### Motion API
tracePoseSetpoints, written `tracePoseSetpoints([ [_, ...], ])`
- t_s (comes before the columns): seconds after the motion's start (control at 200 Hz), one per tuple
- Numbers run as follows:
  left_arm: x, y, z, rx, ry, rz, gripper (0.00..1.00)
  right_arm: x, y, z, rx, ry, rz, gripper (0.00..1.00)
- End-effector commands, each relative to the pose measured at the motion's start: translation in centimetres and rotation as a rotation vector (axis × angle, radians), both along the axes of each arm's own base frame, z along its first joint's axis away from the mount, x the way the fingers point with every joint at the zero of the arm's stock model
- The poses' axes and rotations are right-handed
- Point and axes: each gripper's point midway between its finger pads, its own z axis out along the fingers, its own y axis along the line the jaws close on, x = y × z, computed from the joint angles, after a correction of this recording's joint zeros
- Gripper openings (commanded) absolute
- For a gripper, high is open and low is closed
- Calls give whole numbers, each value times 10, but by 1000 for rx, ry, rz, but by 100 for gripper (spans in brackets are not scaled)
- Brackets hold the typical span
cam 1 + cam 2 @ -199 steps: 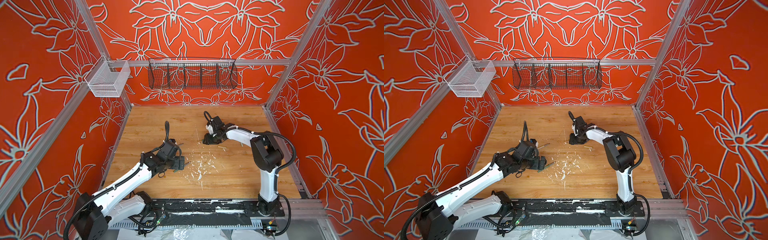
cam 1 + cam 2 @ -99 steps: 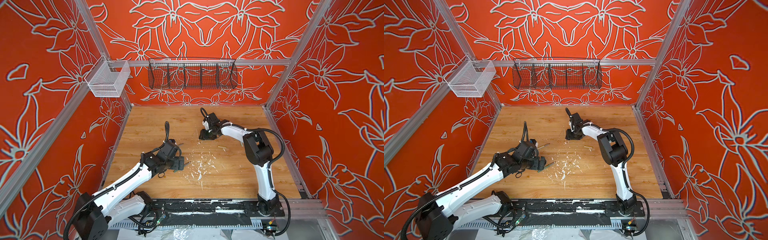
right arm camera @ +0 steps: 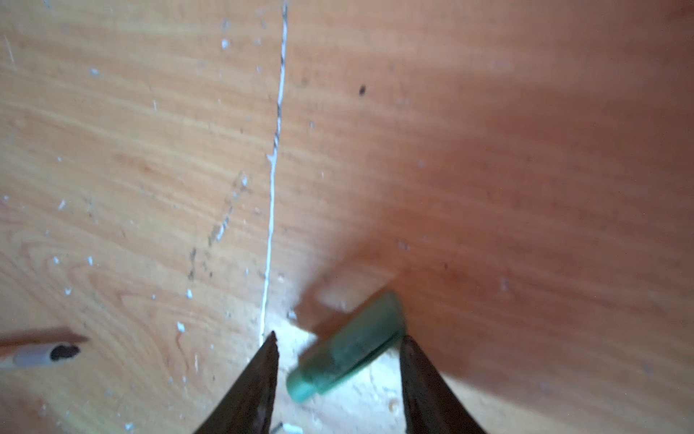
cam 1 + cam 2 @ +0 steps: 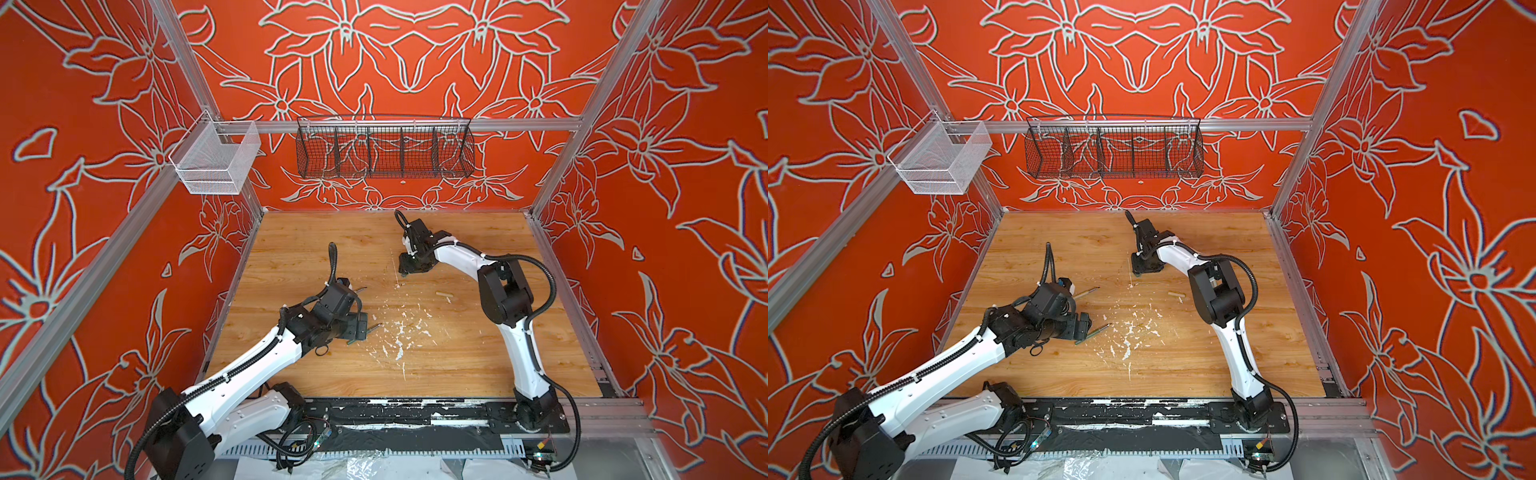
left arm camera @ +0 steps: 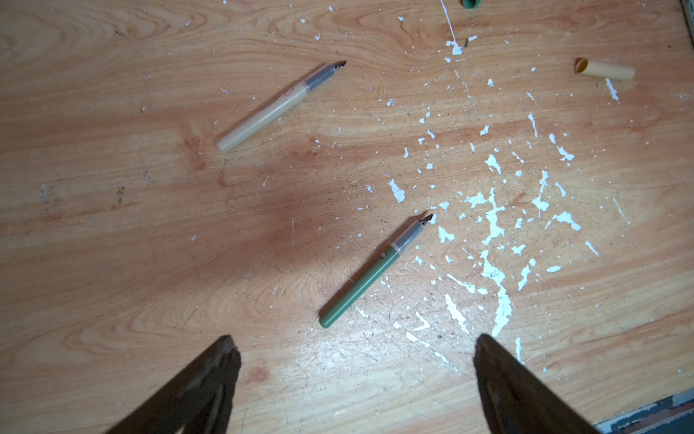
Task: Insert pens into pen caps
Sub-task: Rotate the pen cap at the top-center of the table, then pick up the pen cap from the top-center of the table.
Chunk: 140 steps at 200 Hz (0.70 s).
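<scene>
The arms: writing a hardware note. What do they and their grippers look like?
The left arm and right arm share white link shells, black joints and black ribbed cables looped outside. Left gripper and right gripper each have two dark, tapering fingers.

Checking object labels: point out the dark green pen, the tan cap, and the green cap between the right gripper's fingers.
dark green pen [image 5: 375, 271], left wrist view, green barrel near the grey section.
tan cap [image 5: 605, 70], left wrist view, middle of the tube.
green cap [image 3: 349, 347], right wrist view, middle of its body.
</scene>
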Motion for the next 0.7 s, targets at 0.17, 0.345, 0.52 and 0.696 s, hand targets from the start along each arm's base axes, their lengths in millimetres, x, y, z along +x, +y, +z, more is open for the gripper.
tracePoseSetpoints([
  [0.17, -4, 6, -4, 15, 9, 10, 97, -6, 3, -13, -106, 27, 63, 49],
  [0.345, -5, 7, -6, 12, 8, 12, 97, -18, 14, -14, -92, 23, 128, 40],
  [0.52, -7, 7, -6, 7, 8, 13, 97, -20, 6, -13, -111, 26, 126, 36],
  [0.696, -7, 6, -7, 5, 11, 10, 97, -17, 8, -9, -108, 20, 155, 33],
])
